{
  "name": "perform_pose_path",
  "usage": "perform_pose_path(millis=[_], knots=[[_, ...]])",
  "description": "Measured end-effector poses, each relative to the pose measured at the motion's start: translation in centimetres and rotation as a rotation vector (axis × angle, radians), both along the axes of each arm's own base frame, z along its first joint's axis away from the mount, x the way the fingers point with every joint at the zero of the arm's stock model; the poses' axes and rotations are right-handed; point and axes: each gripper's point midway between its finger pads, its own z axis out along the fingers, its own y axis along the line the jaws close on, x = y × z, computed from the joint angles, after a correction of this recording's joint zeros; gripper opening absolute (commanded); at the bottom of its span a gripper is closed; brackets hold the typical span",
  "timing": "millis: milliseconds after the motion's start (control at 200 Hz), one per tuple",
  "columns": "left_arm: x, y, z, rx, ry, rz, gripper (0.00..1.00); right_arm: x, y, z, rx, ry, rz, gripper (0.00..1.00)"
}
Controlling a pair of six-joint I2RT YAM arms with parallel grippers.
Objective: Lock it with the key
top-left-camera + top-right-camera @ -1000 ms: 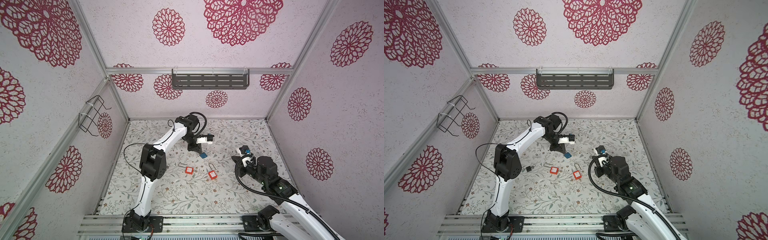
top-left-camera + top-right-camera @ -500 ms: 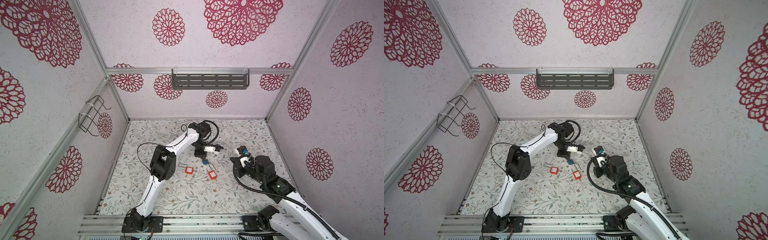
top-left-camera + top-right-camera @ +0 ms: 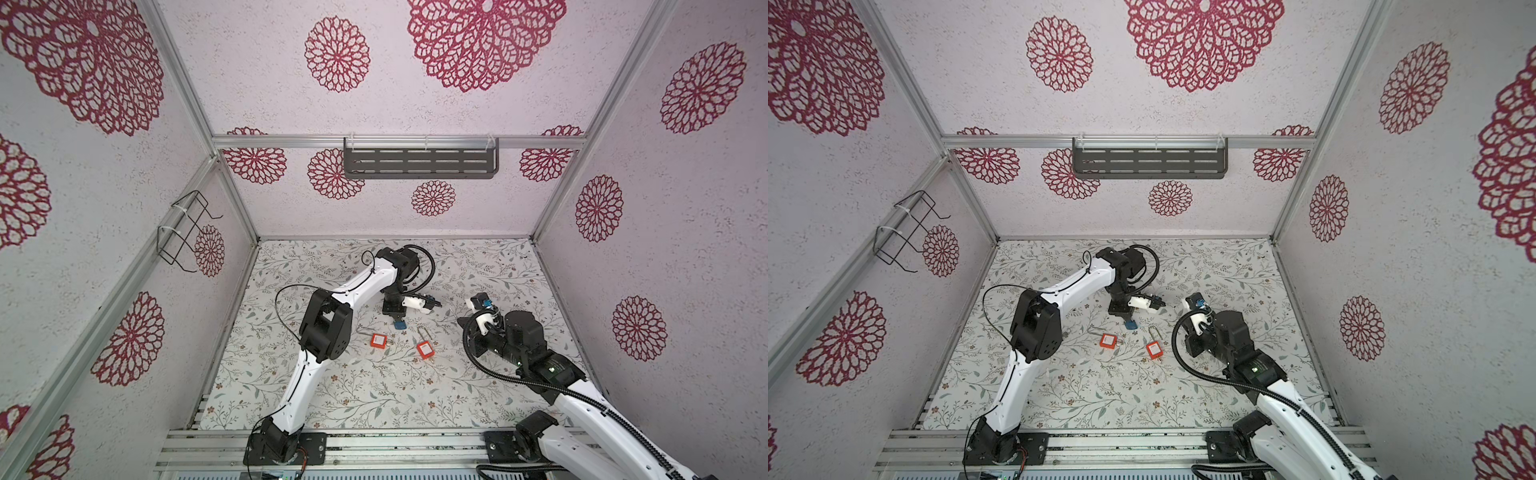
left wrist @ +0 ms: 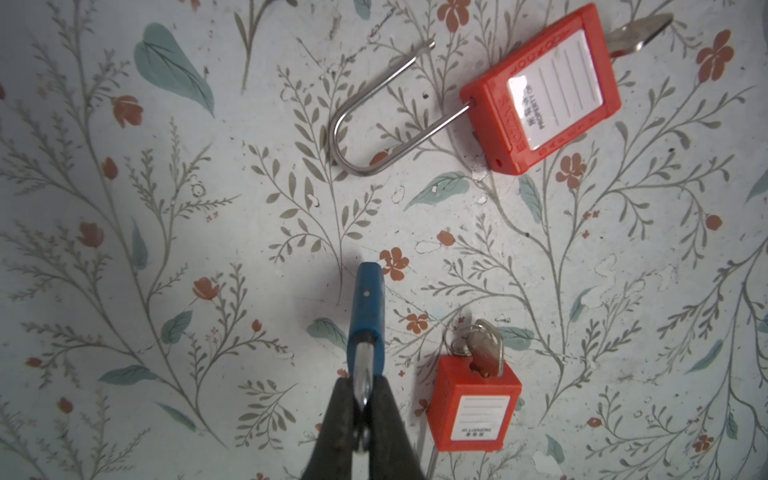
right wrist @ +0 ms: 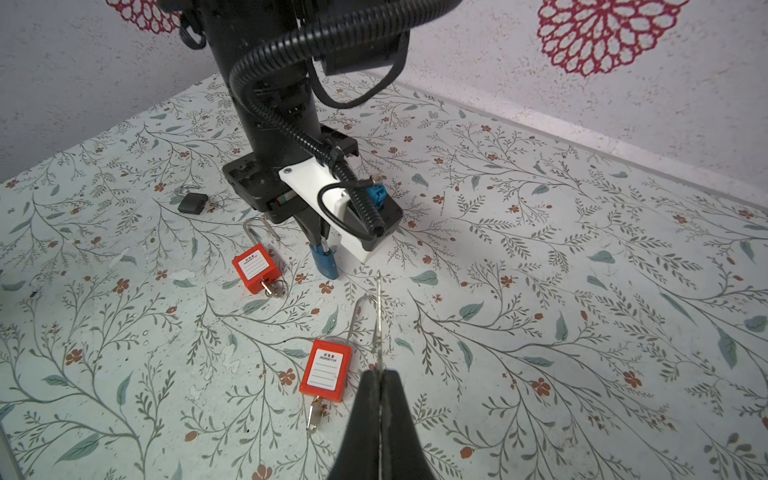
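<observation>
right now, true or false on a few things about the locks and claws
1. The left claw grips a blue lock. True.
2. There are three red locks. False: two, the open red lock and the other red lock.
3. Each red lock has a key in it. True.
4. The right claw is open. False: it is shut.
</observation>
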Motion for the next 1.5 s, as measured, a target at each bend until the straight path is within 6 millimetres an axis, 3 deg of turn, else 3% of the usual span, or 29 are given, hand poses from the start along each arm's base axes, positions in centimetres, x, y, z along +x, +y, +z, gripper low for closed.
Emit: perform_pose_path(millis=[165,305,766,1496], knots=[[0.4,0.0,0.0,0.001,-0.014,0.002,0.0,0.0,0.0,0.1,0.011,0.005,-0.005,0.0],[0.6,0.1,-0.2,0.002,-0.025,0.002,0.06,0.1,0.1,-0.1,0.012,0.011,-0.006,0.0],[2.2,-0.2,-0.5,-0.001,-0.101,0.033,0.14,0.1,0.6,0.0,0.051,0.014,0.005,0.0],[5.5,-1.0,-1.5,-0.009,-0.224,0.101,0.17,0.1,0.6,-0.2,0.066,0.029,-0.005,0.0]])
